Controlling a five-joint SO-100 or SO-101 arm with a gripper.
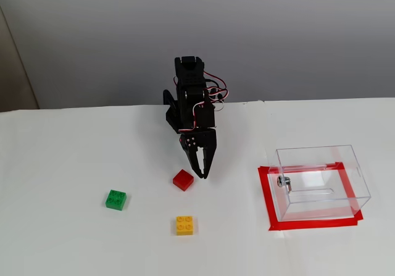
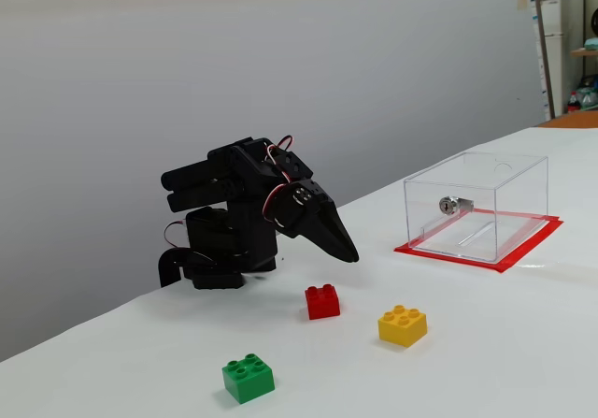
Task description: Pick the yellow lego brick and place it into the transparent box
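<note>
A small black robot arm sits folded low on a white table, its gripper pointing down and forward with the two fingers close together, a narrow gap at most, and holding nothing. The yellow lego brick lies flat on the table, studs up, untouched, nearer the camera than the gripper in the fixed view that looks down from the front. A red brick sits just beside the gripper tips, between the arm and the yellow one, and a green brick lies well apart to the left in that view. The transparent box stands empty at the right, on a frame of red tape. The task seems to be at its very start: no reach toward the yellow brick is under way. The next move likely calls for widening the fingers, passing over the red brick, and lowering onto the yellow one. The low side view shows the gripper tip hanging clear above the table, which the front view leaves unclear; the front view shows the layout on the table more plainly.
</note>
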